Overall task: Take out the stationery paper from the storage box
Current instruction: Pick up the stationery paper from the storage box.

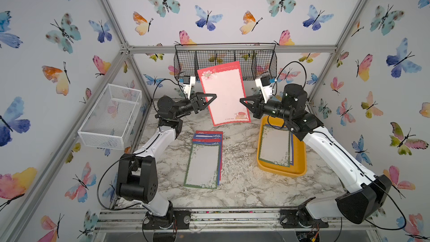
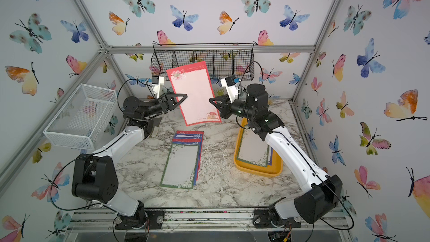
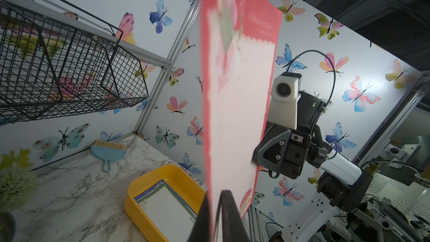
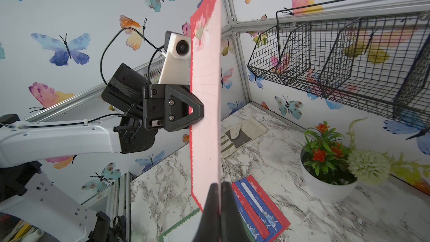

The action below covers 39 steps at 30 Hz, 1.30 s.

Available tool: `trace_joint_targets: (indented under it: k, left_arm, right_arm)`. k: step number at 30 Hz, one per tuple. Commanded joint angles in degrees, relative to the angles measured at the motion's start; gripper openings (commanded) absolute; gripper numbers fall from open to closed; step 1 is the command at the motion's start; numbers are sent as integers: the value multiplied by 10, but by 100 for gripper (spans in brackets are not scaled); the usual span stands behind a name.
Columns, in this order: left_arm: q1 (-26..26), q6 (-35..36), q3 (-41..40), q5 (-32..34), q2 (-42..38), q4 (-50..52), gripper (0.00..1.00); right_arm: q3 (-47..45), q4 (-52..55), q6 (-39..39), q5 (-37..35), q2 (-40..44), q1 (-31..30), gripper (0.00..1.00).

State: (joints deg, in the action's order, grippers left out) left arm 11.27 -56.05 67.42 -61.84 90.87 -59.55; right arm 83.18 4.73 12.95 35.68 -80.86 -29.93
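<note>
stationery paper (image 1: 224, 94): red floral border | pale pink centre | tilted upright

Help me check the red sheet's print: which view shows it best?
A top view: the red sheet faces the camera almost whole, border and flowers sharp, in both top views. The left wrist view shows it slanted and blurred; the right wrist view, nearly edge-on.

Red-bordered sheet (image 1: 224, 94) hung mid-air, pinched on opposite edges by left gripper (image 1: 214, 95) and right gripper (image 1: 242, 101): centre gap walled off. Black wire basket (image 1: 225, 61) close behind sheet's top. Right arm (image 1: 330, 150) crossed over far end of storage box (image 1: 279, 173); near half open from above. Bare strip of marble table (image 1: 239, 164) between laid-out stack (image 1: 203, 164) and box stood free. White mesh basket (image 1: 109, 115) jutted from left wall beside left arm.
</note>
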Motion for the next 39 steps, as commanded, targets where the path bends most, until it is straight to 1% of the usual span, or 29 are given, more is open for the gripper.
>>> trace_joint_targets:
  k: [1,3,4,6,7,10,12,14,15,17,19,22,24,27,29,31,36,39]
  left_arm:
    - [2,-3,0,-18,2,-26,5]
    - [2,-2,-1,-18,1,-26,3]
    - [2,-1,-1,-19,-1,-26,1]
    - [2,-2,0,-20,-1,-26,0]
    - [2,-3,1,-21,-1,-26,0]
    - [1,-5,2,-22,-1,-25,0]
    - [2,-6,4,-25,-1,-20,0]
    - [2,13,7,-33,-5,17,0]
    - [2,37,10,-35,-10,63,0]
    - [2,119,20,-30,-28,190,0]
    - [2,229,38,-6,-58,349,0]
    - [1,356,76,22,-95,546,0]
    - [0,401,92,31,-109,649,0]
    - [-5,430,99,33,-109,772,0]
    - [-7,438,89,32,-107,828,0]
    - [-8,444,68,33,-107,866,0]
    - [-11,466,23,83,-111,934,0]
    - [-22,471,-3,94,-102,965,0]
  right_arm:
    - [-10,-16,7,5,10,0,2]
    - [-13,-16,9,1,12,0,2]
    - [-15,-16,11,-3,14,0,4]
    - [-19,-15,14,-13,19,1,8]
    - [-22,-15,16,-18,21,1,12]
    - [-28,-13,20,-34,32,1,31]
    - [-24,-3,23,-49,38,0,39]
    - [-14,19,19,-73,44,0,46]
    - [-8,34,15,-90,47,1,49]
    - [3,70,3,-124,52,1,53]
    - [12,106,-10,-156,57,1,54]
    - [4,129,-22,-168,69,0,55]
    - [-7,133,-24,-162,76,0,56]
    - [-23,136,-25,-140,86,0,57]
    - [-33,136,-26,-128,90,0,57]
    - [-43,134,-27,-119,94,0,57]
    - [-70,114,-24,-100,104,0,57]
    - [-77,113,-24,-87,106,1,57]
